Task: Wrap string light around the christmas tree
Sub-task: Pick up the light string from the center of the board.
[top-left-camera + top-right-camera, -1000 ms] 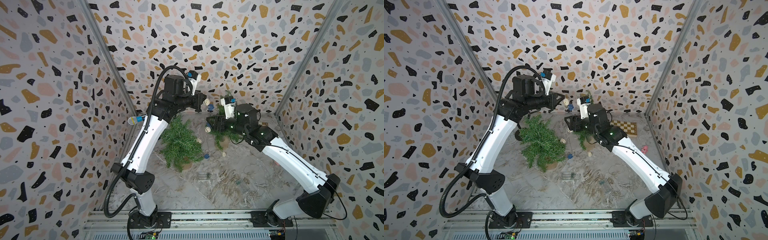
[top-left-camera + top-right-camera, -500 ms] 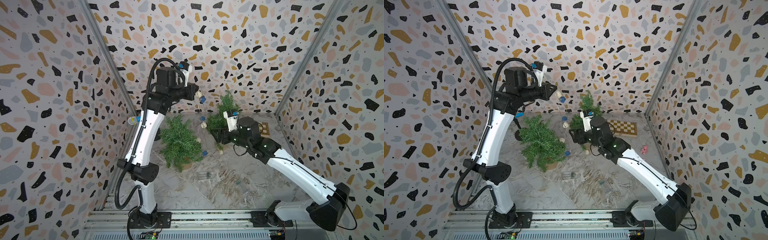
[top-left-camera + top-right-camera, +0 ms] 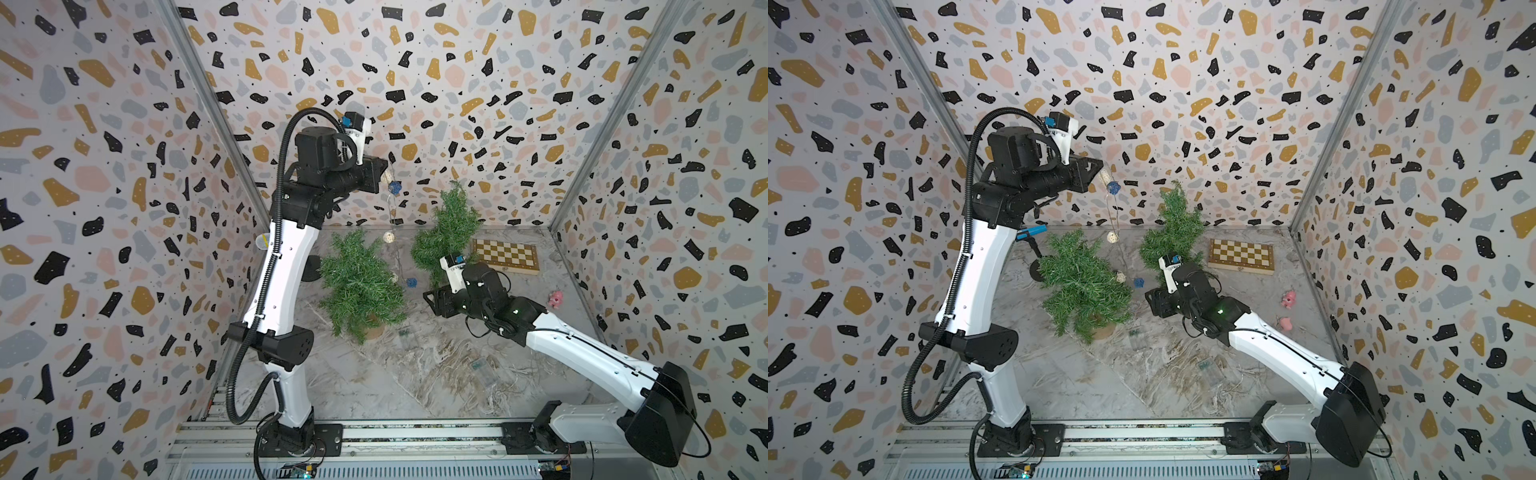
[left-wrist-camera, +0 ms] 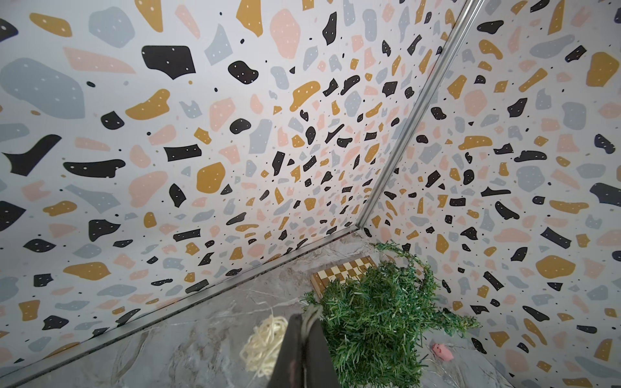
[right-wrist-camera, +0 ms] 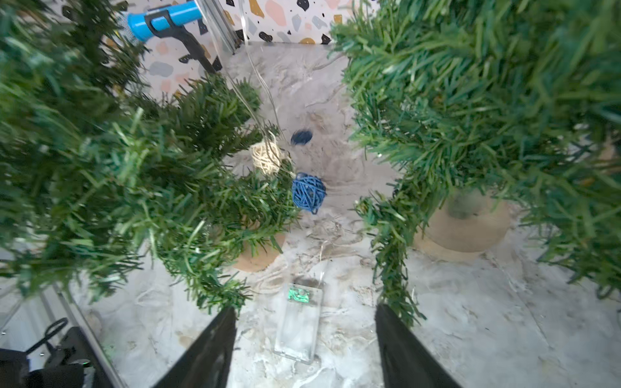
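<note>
Two green christmas trees stand on the floor: one leans at the left centre (image 3: pixel 361 286) (image 3: pixel 1084 286), one stands upright behind it (image 3: pixel 449 224) (image 3: pixel 1173 232). The string light (image 3: pixel 390 216) (image 3: pixel 1113 216) is a thin wire with cream and blue woven balls. My left gripper (image 3: pixel 384 174) (image 4: pixel 307 319) is raised high and shut on the wire's upper end. The lower balls (image 5: pixel 307 193) rest against the leaning tree's side. My right gripper (image 3: pixel 432 297) (image 5: pixel 305 309) is open and holds nothing, low between the two trees, above a clear battery box (image 5: pixel 297 322).
A chessboard (image 3: pixel 505 255) lies at the back right, with pink toy pigs (image 3: pixel 556 298) near the right wall. A blue-tipped object on a black stand (image 3: pixel 1032 230) sits behind the leaning tree. A second clear box (image 3: pixel 480 368) lies on the marbled floor.
My left arm has risen and drawn back, lifting the string light. My right gripper has pulled away from the back tree, which now stands upright, and come down toward the front.
</note>
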